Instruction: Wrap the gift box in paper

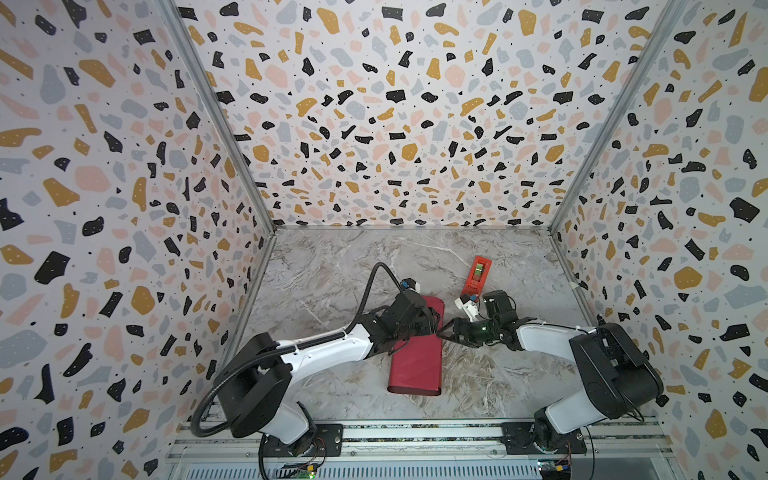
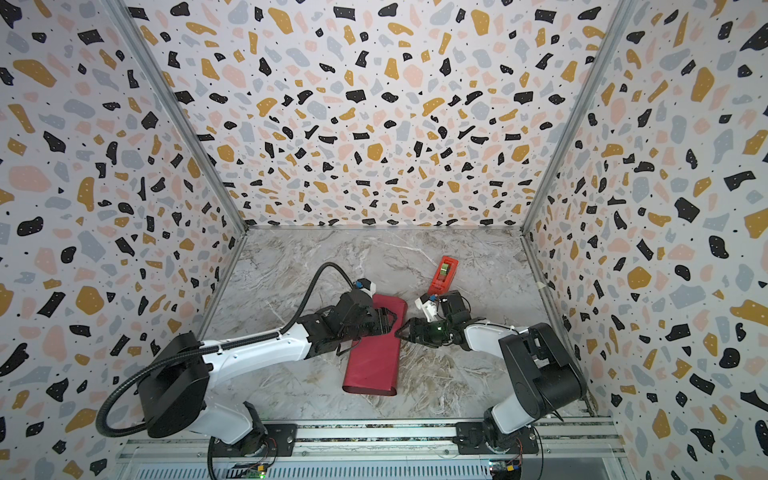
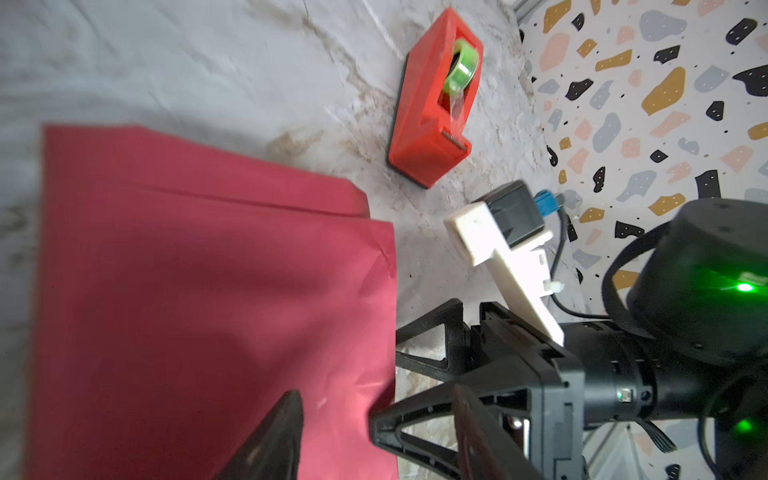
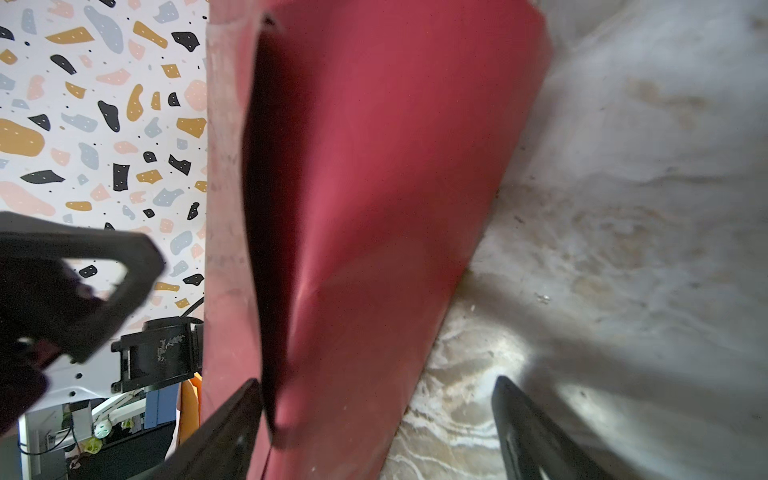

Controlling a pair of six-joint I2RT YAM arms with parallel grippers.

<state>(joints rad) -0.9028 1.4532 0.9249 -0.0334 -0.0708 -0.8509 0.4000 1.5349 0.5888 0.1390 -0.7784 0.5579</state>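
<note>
Right wrist: paper edge between jaws

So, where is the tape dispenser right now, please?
In both top views the red tape dispenser stands on the marble table, right of centre, just beyond the right arm.

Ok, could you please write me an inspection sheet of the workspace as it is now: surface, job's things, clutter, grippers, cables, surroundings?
Surface: marble-look table, bare around the things.
Job's things: paper folded over into a flat sleeve, near end open; gift box not visible, perhaps inside, cannot tell.
Clutter: only a red-orange tape dispenser, behind the paper and apart from it.
Grippers: left gripper open over the paper; right gripper open at the paper's right edge, which lies between its fingers in the right wrist view.
Cables: black ribbed hose loops beside the left arm.
Surroundings: speckled walls on three sides; arm rail in front.
</note>
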